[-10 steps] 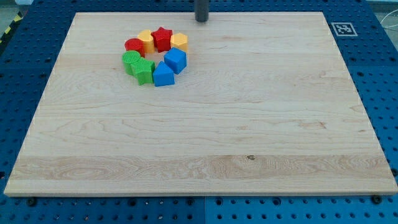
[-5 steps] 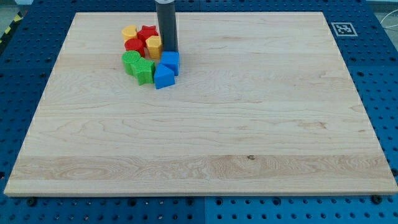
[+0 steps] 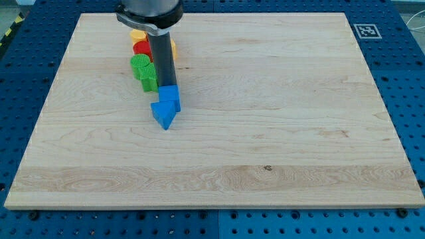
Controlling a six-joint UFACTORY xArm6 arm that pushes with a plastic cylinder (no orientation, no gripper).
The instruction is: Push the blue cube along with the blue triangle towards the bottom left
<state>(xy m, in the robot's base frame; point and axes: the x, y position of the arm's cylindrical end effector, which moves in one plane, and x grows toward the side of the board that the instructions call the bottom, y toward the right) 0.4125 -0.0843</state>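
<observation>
The blue cube (image 3: pixel 170 97) and the blue triangle (image 3: pixel 162 113) lie touching on the wooden board (image 3: pixel 265 133), the triangle just below and left of the cube. My tip (image 3: pixel 165 85) stands right at the cube's upper edge, touching it. The dark rod rises from there toward the view's top and hides part of the block cluster behind it.
Two green blocks (image 3: pixel 141 68) sit left of the rod. A red block (image 3: pixel 141 48), an orange block (image 3: pixel 137 34) and a yellow block (image 3: pixel 172 48) show partly above them. A marker tag (image 3: pixel 366 30) is at the board's top right corner.
My tip has moved down the view, pushing the blue cube and blue triangle down and slightly left, away from the cluster. The rod now covers more of the red and yellow blocks.
</observation>
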